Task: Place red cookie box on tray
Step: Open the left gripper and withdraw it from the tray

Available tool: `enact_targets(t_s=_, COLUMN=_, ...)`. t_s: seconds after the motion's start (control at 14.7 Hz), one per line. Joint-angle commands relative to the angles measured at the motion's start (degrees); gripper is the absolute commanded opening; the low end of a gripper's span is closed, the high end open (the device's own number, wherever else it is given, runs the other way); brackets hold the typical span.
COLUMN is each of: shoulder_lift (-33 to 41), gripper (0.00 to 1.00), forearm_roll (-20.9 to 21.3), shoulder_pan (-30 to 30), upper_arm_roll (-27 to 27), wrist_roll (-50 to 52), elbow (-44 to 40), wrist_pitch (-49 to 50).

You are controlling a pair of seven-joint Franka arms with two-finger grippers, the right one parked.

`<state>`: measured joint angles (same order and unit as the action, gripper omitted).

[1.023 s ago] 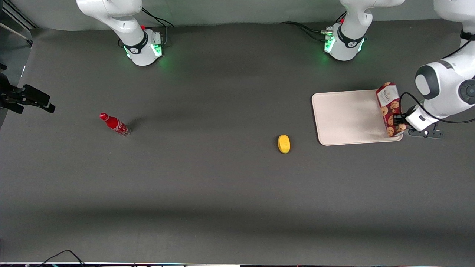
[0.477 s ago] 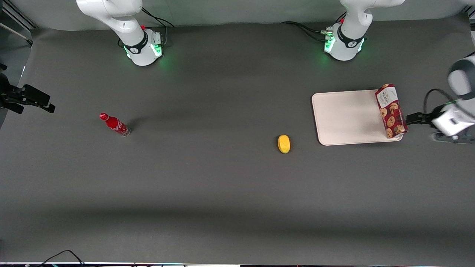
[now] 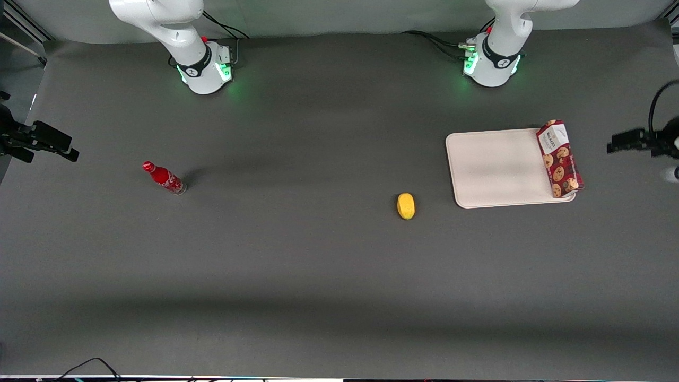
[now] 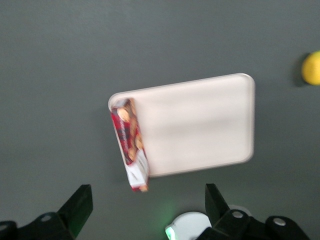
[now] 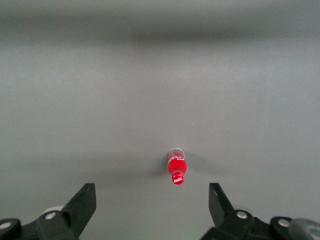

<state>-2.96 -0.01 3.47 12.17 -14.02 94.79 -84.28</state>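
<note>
The box [image 3: 559, 158] stands on one long side along the tray's [image 3: 498, 167] short edge toward the working arm's end of the table, its white label end at the corner farther from the front camera. It seems to rest on or just against the rim there, part of it overhanging the edge; the wrist view shows the same, the box [image 4: 131, 144] running along one short side of the tray [image 4: 200, 125]. As I judge it, the placing is done or nearly so, though the box sits at the very edge, not well in on the tray. What remains is only for the arm to clear off.

The gripper [image 3: 618, 143] is well apart from the box, out near the table's end, fingers [image 4: 77, 205] spread and holding nothing.

A second ago it was right at the box, at the tray's near corner; half a second ago it had drawn just clear. The box has hardly shifted since. The bottle [image 3: 163, 178] and the yellow thing [image 3: 406, 206] have stayed put
</note>
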Motion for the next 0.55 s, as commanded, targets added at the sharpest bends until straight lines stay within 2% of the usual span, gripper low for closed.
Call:
enact_targets(t_s=0.0, shoulder_lift=7.2, gripper=1.00, forearm_roll=0.9, shoulder_pan=0.0, upper_arm_roll=-7.3, wrist_roll=11.6, elbow=-1.2, wrist_pitch=7.6)
enact_targets(t_s=0.2, shoulder_lift=10.2, gripper=1.00, forearm_roll=0.9, shoulder_pan=0.0, upper_arm_roll=-10.5, wrist_roll=14.5, elbow=0.9, wrist_pitch=9.3)
enact_targets(t_s=0.48, shoulder_lift=8.9, gripper=1.00, forearm_roll=0.7, shoulder_pan=0.0, upper_arm_roll=-10.6, wrist_roll=13.1, elbow=-3.0, wrist_pitch=9.2)
